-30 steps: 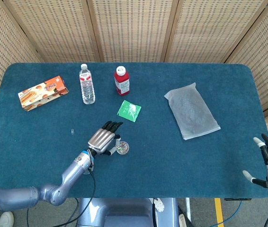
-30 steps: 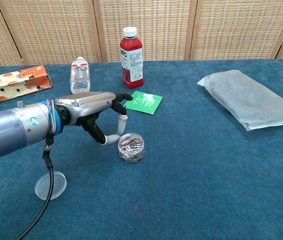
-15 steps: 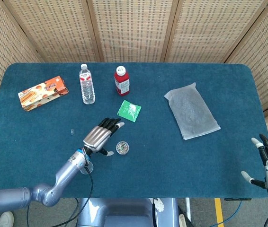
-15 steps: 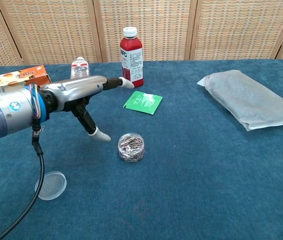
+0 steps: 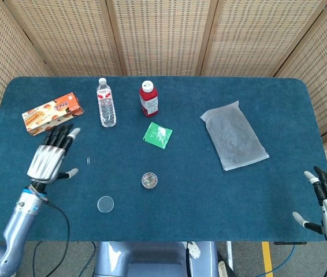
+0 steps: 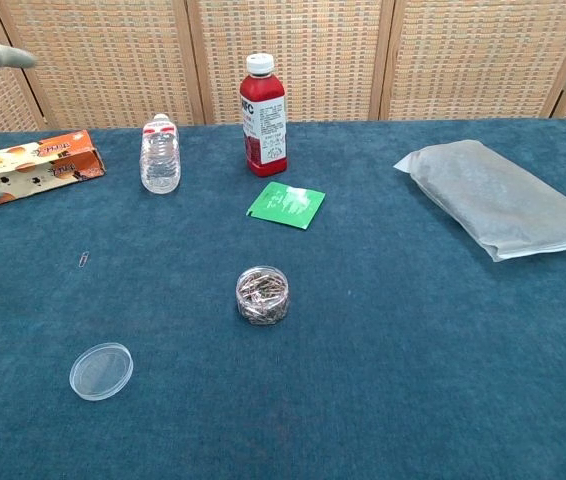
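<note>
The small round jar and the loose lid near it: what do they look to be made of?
The jar looks like clear plastic, possibly glass: the silvery metal clips inside show through its wall. The lid looks like thin, clear, glossy plastic, since the blue table cloth shows through it and its rim catches light.

The head view looks steeply down on the whole bench (image 5: 221, 202), the chest view low and nearer across its shared middle
</note>
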